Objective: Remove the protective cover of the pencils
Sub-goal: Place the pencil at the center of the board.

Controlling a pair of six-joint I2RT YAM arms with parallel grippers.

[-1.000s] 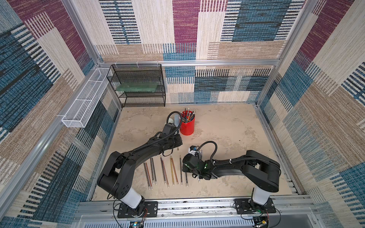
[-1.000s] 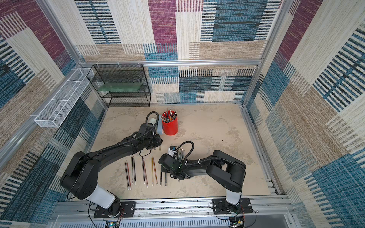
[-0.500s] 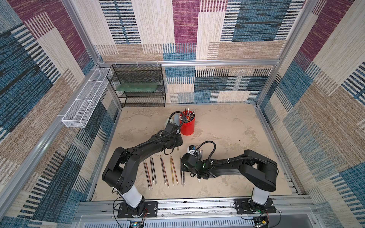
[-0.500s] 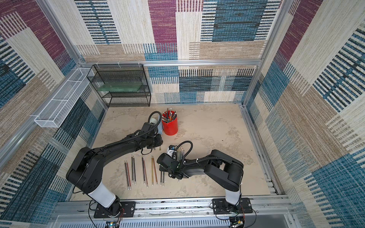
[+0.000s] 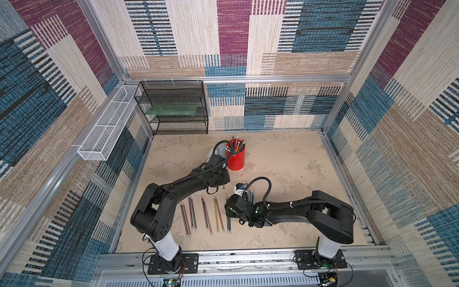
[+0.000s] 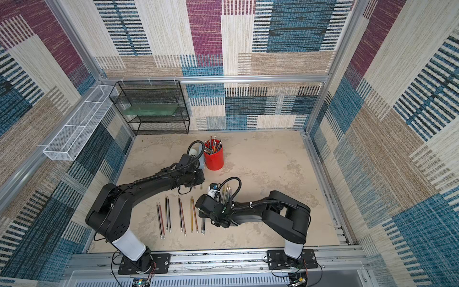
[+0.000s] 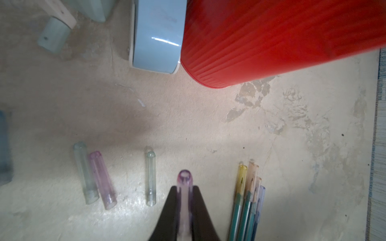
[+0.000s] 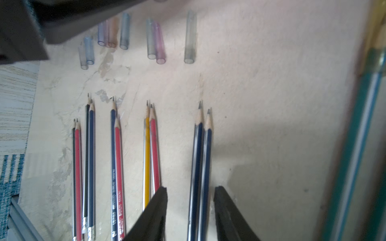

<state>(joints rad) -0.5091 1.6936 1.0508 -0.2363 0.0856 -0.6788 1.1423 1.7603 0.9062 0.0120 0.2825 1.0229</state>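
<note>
**A:** Ten bare striped wooden pencils (image 5: 206, 218) lie in pairs at lower centre in a top view. Four capped pencils (image 7: 246, 198), mostly teal, sit mid-frame by the right arm's wrist. More stand in the red ribbed plastic cup (image 5: 235, 159).

**B:** Jaws?

**A:** On the left gripper (image 7: 184, 188), pinched together on a translucent pink plastic cap (image 7: 184, 177). On the right gripper (image 8: 190, 188), apart, straddling the dark blue pencil pair (image 8: 201, 156) on the table; no contact that I can see.

**B:** Handling?

**A:** Judgement: light, stiff, lacquered shafts, so likely slippery, and the points are brittle. Hold mid-shaft and draw the cap straight off along the axis. Caps look thin-walled and could crush or squirt out, so pinch gently.
</note>
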